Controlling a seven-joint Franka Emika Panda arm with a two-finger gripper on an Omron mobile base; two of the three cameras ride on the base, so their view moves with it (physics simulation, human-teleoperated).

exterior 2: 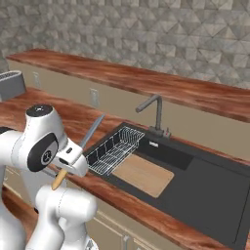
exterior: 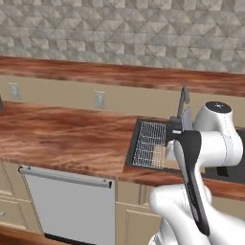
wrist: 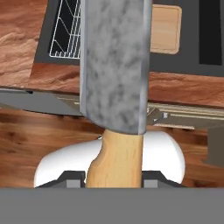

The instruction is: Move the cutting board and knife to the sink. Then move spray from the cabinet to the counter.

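Note:
My gripper (exterior 2: 68, 163) is shut on the yellow-orange handle of the knife (exterior 2: 93, 131), which hangs in the air over the front edge of the counter (exterior: 72, 139), left of the sink (exterior 2: 205, 185). In the hand view the grey-blue blade of the knife (wrist: 114, 65) points away from my gripper (wrist: 114, 177) toward the basin. The tan cutting board (exterior 2: 143, 176) lies flat in the left part of the sink, and the cutting board (wrist: 165, 28) shows past the blade. The spray and the cabinet are out of view.
A wire rack (exterior 2: 114, 149) sits in the sink's left end beside the board. A dark faucet (exterior 2: 154, 112) stands behind the basin. A grey dishwasher front (exterior: 72, 206) lies under the counter. A grey appliance (exterior 2: 10, 83) stands far left.

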